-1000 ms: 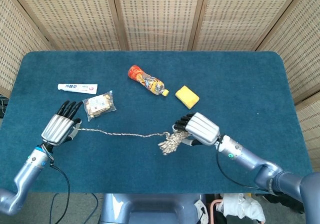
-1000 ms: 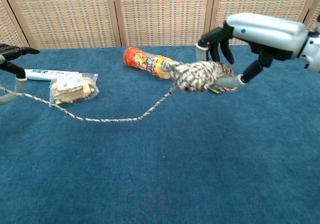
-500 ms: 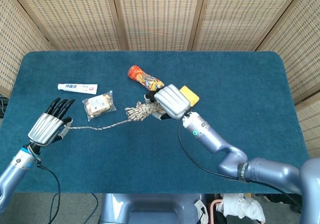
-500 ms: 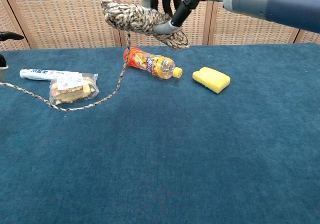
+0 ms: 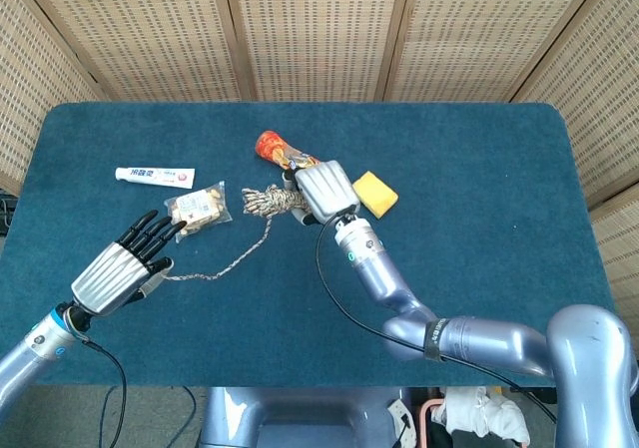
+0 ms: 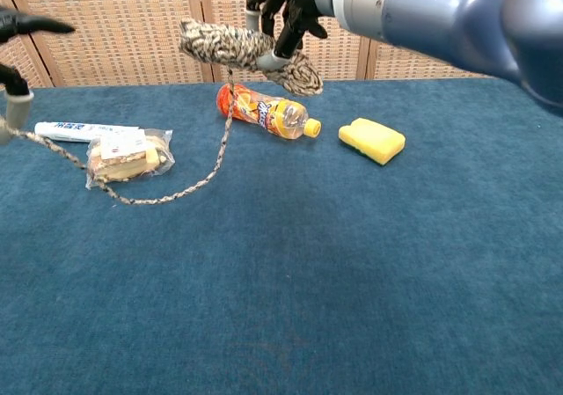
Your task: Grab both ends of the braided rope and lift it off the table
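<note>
Rope: bundled end clamped in the right hand's curled fingers high over the bottle, thin end pinched at the left hand with its other fingers spread; the slack between sags in the air above the table near the snack bag, with bare cloth on the near side of both hands. Since half a second ago the left hand has risen and the cord still hangs clear of the cloth. Chest view alone shows the bundle's height; only the head view shows the whole left hand, toothpaste beyond its fingertips, sponge just right of the right hand.
</note>
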Controlling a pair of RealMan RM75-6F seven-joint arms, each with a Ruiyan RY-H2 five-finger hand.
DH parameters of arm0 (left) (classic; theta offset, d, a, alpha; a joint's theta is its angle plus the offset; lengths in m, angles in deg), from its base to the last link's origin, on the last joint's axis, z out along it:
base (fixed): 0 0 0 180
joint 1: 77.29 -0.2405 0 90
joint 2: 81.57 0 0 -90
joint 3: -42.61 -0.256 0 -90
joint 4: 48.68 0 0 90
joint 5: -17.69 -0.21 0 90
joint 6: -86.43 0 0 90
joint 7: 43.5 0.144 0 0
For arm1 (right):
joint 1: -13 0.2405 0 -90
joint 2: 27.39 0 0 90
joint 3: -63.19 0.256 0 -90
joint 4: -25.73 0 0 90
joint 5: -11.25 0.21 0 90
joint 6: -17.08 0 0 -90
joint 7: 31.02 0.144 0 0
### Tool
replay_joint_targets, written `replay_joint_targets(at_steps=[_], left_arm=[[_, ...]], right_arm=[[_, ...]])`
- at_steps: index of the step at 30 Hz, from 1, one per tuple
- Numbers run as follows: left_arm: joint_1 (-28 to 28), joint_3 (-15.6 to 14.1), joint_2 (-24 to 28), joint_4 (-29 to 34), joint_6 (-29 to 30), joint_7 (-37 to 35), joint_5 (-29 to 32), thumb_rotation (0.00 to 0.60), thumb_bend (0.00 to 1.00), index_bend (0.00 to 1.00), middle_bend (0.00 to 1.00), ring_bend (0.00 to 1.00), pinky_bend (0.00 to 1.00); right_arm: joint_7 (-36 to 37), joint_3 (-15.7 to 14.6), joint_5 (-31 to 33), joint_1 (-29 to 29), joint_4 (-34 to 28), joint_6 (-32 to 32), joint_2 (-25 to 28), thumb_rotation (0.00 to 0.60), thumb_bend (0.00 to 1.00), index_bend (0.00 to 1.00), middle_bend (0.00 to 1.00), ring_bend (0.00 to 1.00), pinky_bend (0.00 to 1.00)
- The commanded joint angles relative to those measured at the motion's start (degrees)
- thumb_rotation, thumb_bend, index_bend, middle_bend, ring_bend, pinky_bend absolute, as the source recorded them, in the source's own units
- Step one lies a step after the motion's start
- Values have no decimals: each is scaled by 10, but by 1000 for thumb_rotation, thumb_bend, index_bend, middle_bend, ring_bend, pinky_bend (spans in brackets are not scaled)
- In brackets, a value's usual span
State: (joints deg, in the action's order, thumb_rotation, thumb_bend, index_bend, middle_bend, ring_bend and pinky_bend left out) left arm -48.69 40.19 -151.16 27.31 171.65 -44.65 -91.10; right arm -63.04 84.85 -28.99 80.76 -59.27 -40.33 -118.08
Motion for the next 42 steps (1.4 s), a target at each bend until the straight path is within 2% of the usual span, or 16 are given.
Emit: replay_joint_targets(at_steps=[1,4,7,15,22,24,26,28,35,42], left_arm=[[20,11,30,47,38,-27,-34,600,703,830,0,0,0],[46,29,67,141,16,-72,-15,600,706,833,0,0,0],[71,54,93,222,-21,-123,31,600,713,837,0,0,0],[128,138,109,328,-107,-151,166,600,717,847,0,0,0],[160,196,78,335,-139,-172,267,600,725,863,0,0,0],[175,219,62,336,-159,-187,317,600,730,865,0,0,0],[205,252,36,320,-196,-203,394,600,732,865,0,0,0],[221,269,21,308,-210,-199,433,600,732,865,0,0,0],[260,311,-15,261,-249,-191,535,600,732,865,0,0,0],[277,330,-38,203,-275,-189,602,600,733,865,0,0,0]], right_arm=[[-46,-9,46,14,6,-13,-21,600,787,695,840,656,797],[-57,-18,63,18,19,-7,-37,600,787,697,842,657,798],[-62,-26,66,21,30,1,-49,600,788,698,844,658,801],[-52,-38,58,20,43,29,-63,600,798,706,848,658,801],[-33,-50,29,16,47,54,-62,600,802,717,852,659,806],[-28,-56,15,14,49,59,-62,600,803,718,852,658,811],[-16,-65,-7,10,46,68,-63,600,803,718,852,659,811],[0,-69,-25,5,45,75,-60,600,802,718,852,659,811],[54,-80,-95,-10,40,100,-43,600,801,719,852,658,811],[134,-80,-173,-30,13,121,-11,600,800,725,853,658,810]])
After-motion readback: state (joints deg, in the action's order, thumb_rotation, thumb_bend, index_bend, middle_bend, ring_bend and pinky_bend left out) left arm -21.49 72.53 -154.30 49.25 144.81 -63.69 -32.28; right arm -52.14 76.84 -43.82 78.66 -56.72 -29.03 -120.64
